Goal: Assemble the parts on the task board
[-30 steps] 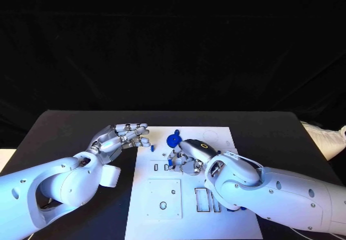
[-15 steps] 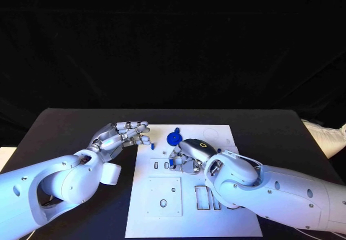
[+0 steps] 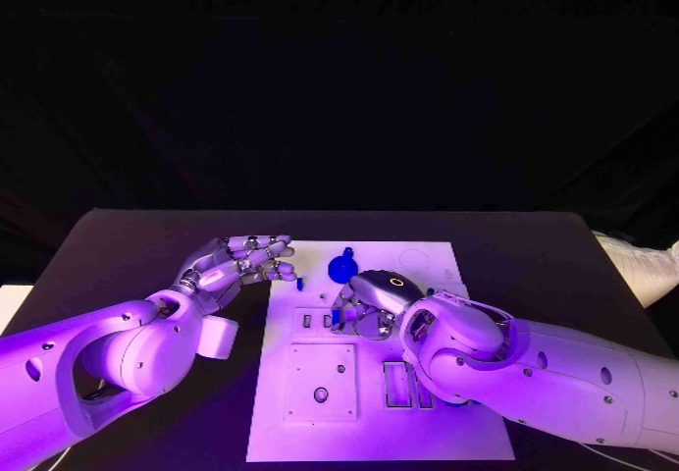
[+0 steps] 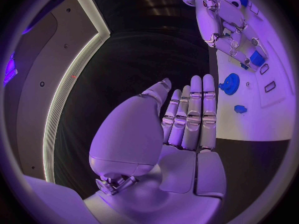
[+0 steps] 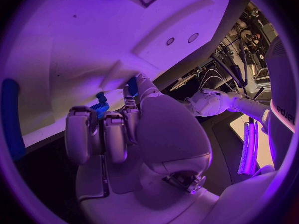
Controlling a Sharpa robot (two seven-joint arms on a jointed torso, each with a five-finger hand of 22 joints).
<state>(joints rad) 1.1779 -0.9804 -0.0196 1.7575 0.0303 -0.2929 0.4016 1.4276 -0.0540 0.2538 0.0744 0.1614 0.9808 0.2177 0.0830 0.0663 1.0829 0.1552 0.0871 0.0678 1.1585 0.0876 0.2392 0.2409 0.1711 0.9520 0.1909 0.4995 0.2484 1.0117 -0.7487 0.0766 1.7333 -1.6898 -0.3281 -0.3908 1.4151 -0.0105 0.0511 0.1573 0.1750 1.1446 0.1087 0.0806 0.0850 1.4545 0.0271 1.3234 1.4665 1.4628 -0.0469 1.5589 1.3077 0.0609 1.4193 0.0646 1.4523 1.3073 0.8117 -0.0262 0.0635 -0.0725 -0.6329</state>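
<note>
Black table (image 3: 128,245), both hands unmoved

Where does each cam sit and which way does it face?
Head view: on the robot's head, looking down at the black table and white board; both arms enter.
Left wrist view: behind the left hand, facing past flat fingers to the board's edge.
Right wrist view: behind the right hand, close against the board, a blue part at its fingers.
Shared: head and left wrist views both show the blue gear.
</note>
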